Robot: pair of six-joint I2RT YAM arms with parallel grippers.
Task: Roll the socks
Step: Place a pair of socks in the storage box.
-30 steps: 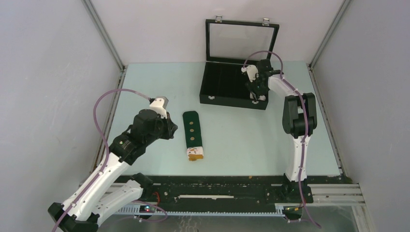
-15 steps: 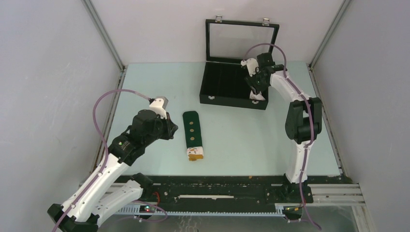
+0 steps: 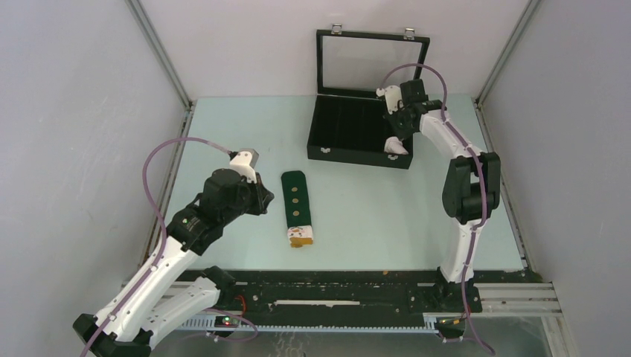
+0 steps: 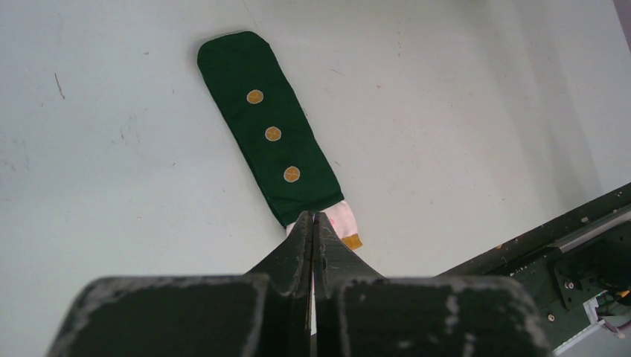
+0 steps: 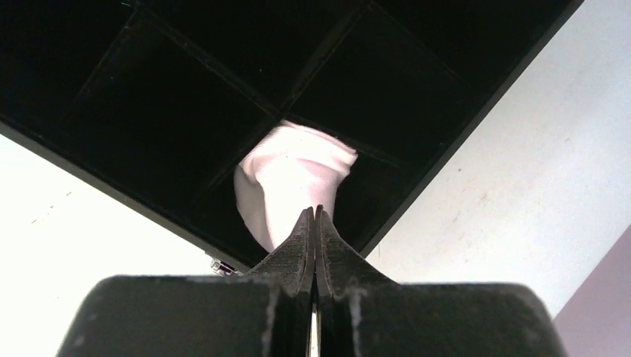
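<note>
Green sock (image 3: pixel 298 208) flat on table (image 3: pixel 372 216), 7 o'clock of box (image 3: pixel 350 154); white sock (image 3: pixel 396 146) bundled in box's 5 o'clock corner; left fingers (image 4: pixel 296 249) and right fingers (image 5: pixel 298 245) pinched shut, empty, so the unheld bundle may spring unrolled.

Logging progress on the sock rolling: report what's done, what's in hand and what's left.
Done: the white sock sits bundled in a compartment of the black display case. In hand: nothing; the right gripper and left gripper are shut, empty. Left: the green sock lies flat, unrolled.
</note>
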